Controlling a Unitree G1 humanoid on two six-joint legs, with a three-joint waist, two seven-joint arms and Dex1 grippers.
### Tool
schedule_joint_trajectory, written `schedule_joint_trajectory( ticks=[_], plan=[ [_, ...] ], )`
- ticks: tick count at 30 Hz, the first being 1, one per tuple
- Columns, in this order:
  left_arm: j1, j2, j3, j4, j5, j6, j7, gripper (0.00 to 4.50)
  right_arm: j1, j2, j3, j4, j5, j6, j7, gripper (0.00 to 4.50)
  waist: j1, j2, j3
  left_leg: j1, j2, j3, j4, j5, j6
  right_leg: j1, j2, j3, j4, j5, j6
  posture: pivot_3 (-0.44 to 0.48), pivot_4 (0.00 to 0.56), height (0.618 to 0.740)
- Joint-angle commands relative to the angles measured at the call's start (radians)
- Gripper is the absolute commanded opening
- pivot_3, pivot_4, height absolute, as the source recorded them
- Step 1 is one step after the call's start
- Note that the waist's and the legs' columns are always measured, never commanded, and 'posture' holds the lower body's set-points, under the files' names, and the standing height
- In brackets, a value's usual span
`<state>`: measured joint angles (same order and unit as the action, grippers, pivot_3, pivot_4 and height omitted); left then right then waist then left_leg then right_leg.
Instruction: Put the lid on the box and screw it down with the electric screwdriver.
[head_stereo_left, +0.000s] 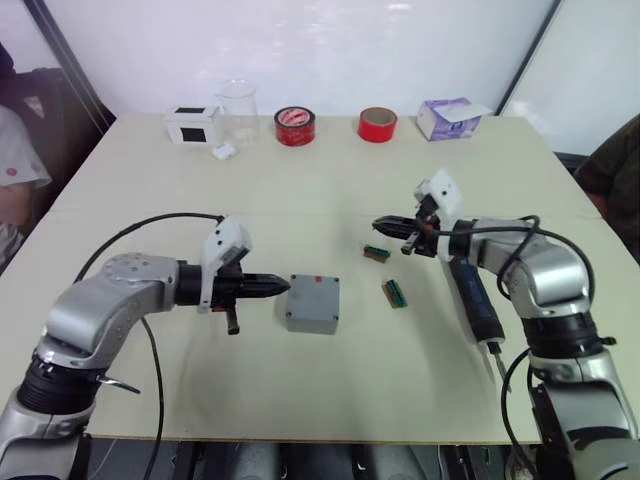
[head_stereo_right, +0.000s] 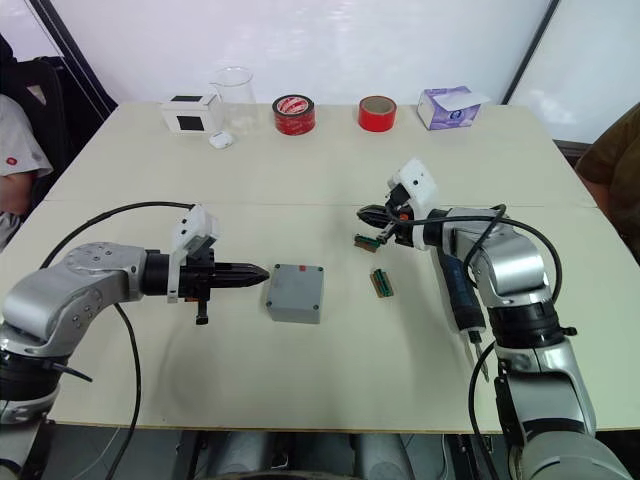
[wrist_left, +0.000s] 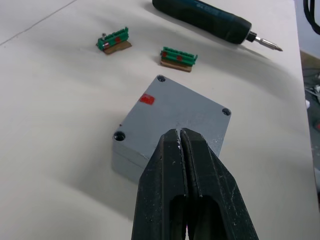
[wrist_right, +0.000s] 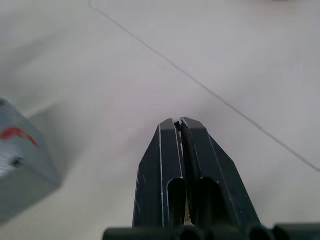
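left end effector (head_stereo_left: 282, 286) pressed together | right end effector (head_stereo_left: 381, 223) pressed together | box (head_stereo_left: 313, 303) lidded

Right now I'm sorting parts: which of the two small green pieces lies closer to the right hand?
The green piece directly below the right hand; the other green piece lies nearer the grey box.

Silver-grey rounded shells cover both arms, with black bands at the joints. A white angular camera housing sits on each wrist. Black cables loop off each forearm. The left gripper (head_stereo_left: 272, 285) and right gripper (head_stereo_left: 385, 224) both end in tapered black fingers with slotted hollows.
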<state>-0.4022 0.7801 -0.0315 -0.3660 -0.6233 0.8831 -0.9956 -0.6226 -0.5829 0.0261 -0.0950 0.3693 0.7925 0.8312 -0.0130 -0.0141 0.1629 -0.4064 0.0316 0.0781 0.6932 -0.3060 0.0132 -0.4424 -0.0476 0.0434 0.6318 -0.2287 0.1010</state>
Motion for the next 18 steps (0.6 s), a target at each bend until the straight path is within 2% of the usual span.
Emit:
schedule_joint_trajectory(
  ticks=[1,7,18],
  plan=[
    [0.006,0.017,0.026,-0.027,-0.019,-0.011,-0.008,0.00,0.054,-0.007,-0.022,-0.195,0.085,0.085,-0.008,0.07,0.001,0.000,0.000,0.000,0.000,0.000,0.000,0.000,0.000,0.000,0.000,0.000,0.000,0.000,0.000,0.000,0.150,0.740],
    [0.010,0.025,0.031,-0.026,-0.025,-0.010,-0.017,0.00,0.143,0.022,0.006,-0.352,0.133,0.135,-0.060,0.07,0.000,0.000,0.000,0.000,0.000,0.000,0.000,0.000,0.000,0.000,-0.001,0.000,-0.001,0.000,0.000,0.000,0.150,0.740],
    [0.004,0.019,0.014,-0.037,-0.033,-0.004,-0.002,0.00,0.188,0.068,0.098,-0.367,0.120,0.097,-0.120,0.07,0.000,0.000,0.000,0.000,0.000,0.000,0.000,0.000,0.000,0.000,0.000,0.000,0.000,0.000,0.000,0.000,0.150,0.740]
  ],
)
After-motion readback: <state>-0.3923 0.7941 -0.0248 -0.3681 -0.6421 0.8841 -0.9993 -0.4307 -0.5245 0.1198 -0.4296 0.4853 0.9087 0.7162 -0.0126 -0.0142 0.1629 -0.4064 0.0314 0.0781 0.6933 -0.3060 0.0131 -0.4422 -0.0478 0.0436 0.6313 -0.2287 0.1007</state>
